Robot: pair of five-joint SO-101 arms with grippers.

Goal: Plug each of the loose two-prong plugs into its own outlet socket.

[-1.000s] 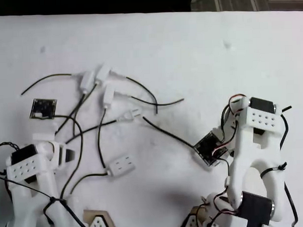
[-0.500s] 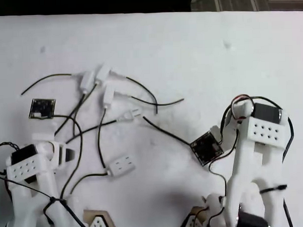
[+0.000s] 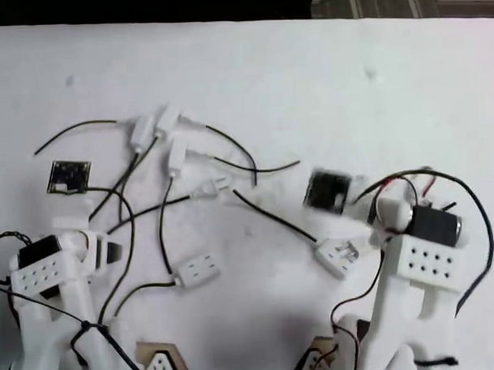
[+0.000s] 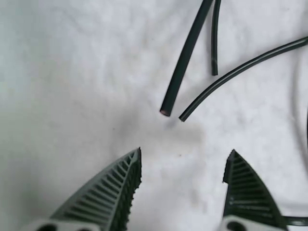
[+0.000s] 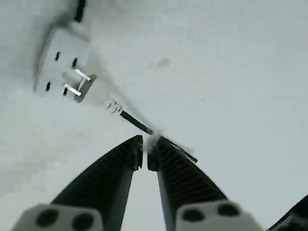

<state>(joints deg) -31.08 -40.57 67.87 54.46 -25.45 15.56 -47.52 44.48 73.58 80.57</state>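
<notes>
A white outlet block (image 5: 57, 65) lies on the white table with a white two-prong plug (image 5: 91, 91) against it, both metal prongs showing. My right gripper (image 5: 146, 144) is shut just behind that plug, with the plug's black cord at its fingertips; a grip on the cord cannot be made out. From above, this block and plug (image 3: 337, 256) lie beside the right arm (image 3: 420, 264). My left gripper (image 4: 185, 156) hangs open over bare table near two black cable ends (image 4: 164, 111). A second outlet block (image 3: 200, 269) and one loose white plug (image 3: 175, 157) lie at centre left.
Black cords (image 3: 128, 230) loop across the left half of the table, some running past the left arm (image 3: 51, 269). Wooden arm bases (image 3: 160, 362) stand at the near edge. The far edge of the table (image 3: 308, 77) is bare white surface.
The right arm swung its wrist toward the far side of the table, uncovering the block and plug. The left arm kept still.
</notes>
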